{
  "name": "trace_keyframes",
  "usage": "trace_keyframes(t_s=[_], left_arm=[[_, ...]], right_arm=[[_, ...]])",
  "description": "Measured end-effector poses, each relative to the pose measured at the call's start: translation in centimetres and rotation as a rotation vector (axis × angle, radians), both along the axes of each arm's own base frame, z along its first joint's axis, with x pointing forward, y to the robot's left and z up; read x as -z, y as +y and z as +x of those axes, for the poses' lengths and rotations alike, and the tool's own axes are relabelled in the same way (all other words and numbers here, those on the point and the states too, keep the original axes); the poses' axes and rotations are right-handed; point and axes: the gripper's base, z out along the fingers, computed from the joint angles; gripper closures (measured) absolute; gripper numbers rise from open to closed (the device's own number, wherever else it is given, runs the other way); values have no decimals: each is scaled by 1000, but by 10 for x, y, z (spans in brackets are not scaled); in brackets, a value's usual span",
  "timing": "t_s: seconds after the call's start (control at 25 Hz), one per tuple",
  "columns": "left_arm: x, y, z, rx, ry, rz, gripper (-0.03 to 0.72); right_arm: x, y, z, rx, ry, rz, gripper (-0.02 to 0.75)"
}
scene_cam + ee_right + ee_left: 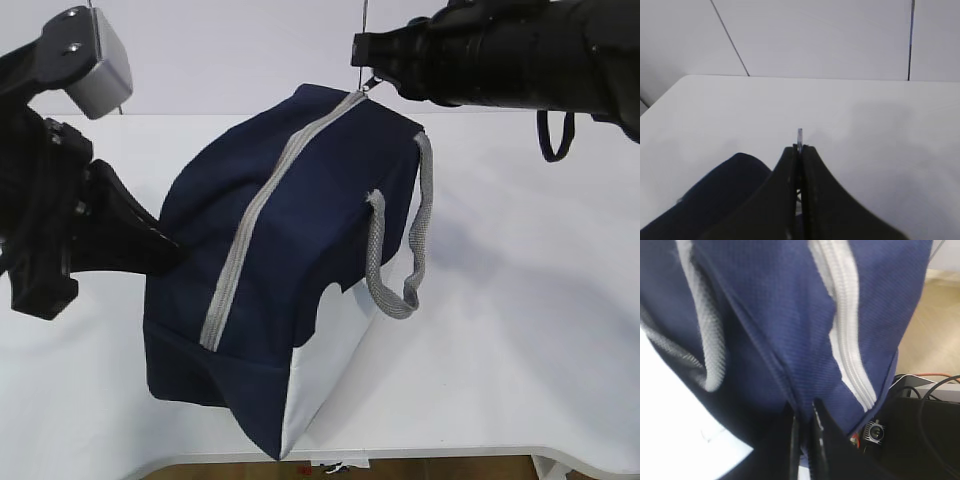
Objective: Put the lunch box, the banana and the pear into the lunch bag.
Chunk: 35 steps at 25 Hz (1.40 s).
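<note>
Currently: one lunch bag (pixel 290 260), zipped | left jaws clamp its fabric | right jaws clamp zipper pull (pixel 800 134)

Lighting: bright, even, diffuse. Soft shadows on table (pixel 520 300). Left wrist view blurred; fabric soft at 12 o'clock.

a white desk (pixel 520 330) fills most of the exterior view, its rounded front edge over a strip of brown floor (pixel 430 468). behind it stands a pale wall (pixel 830 35) of panels split by thin dark seams. lighting is soft and even, with faint shadows.
</note>
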Motion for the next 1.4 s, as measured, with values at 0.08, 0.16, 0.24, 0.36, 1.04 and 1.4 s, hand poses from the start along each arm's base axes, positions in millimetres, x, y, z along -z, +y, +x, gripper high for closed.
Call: trace_keyframes(t_s=[0.08,0.16,0.24,0.36,1.04,1.4], left_arm=[[-1,6,2,-18,1,0,692],[-2,11,4,-38,-1,-1,692],[-3,13,5,-51,4,-9,692],[-4,12,4,-66,35,-41,690],[-50,6,7,-244,150,-216,231],[-61,-16,61,-266,143,-231,232]], right_arm=[[6,-5,9,9,36,9,748],[10,-6,15,4,64,18,748],[8,-5,17,-13,72,26,748],[1,0,19,-61,82,42,748],[17,13,21,-166,195,55,748],[29,16,25,-180,232,47,748]])
